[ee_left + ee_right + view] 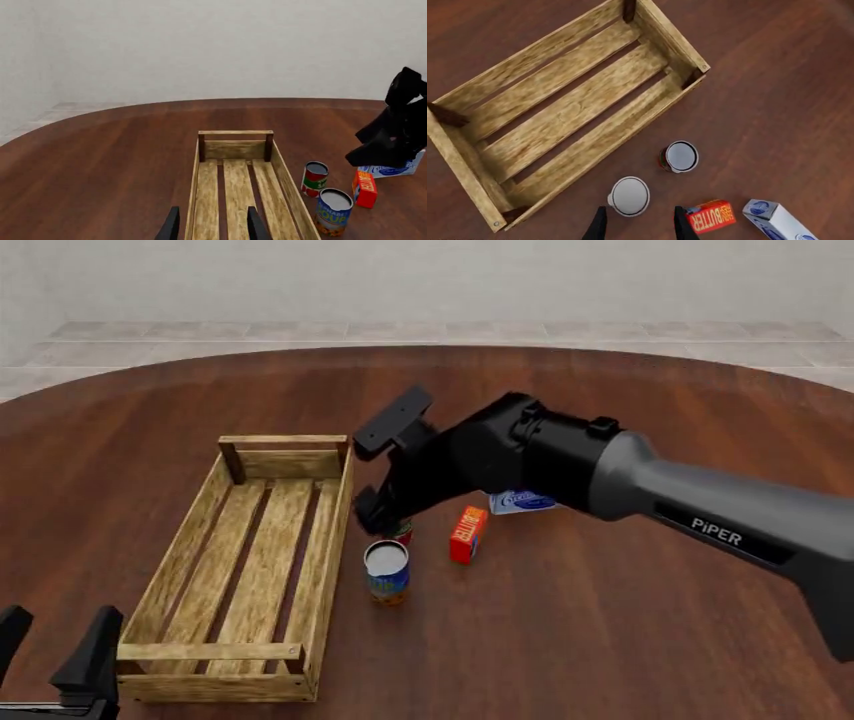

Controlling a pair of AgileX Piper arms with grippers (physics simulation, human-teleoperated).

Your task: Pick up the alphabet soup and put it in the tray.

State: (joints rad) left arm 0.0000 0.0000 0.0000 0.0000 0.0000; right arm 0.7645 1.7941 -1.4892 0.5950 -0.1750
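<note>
**Soup can upright on the table beside the crate, right arm above it**

At the far left of the front view, the left gripper (54, 655) sits low near the table's (641, 640) near edge, its two dark fingers spread apart with nothing between them. Its wrist camera looks down the length of the tray (233, 190).

Next comes the tray (234, 570), a long crate of pale wooden slats lying on the dark wood table, its long sides running away from the arms. Nothing lies inside it.

Just to the right of the tray's long right wall stands the alphabet soup (387, 572), upright on the table, pale silver top up, blue and orange-yellow label showing. It is near the wall but not touching it. Just behind it stands the red-and-green can (400, 532), largely hidden by the arm in the front view.

The right gripper (638, 224) hangs above the cans, pointing down. In its wrist view the fingers stand apart, empty, with the alphabet soup's top (629, 196) just beyond their tips.

Further right lie an orange butter box (467, 534) and, behind it, a white-and-blue carton (523, 502), partly covered by the right arm (694, 510).
</note>
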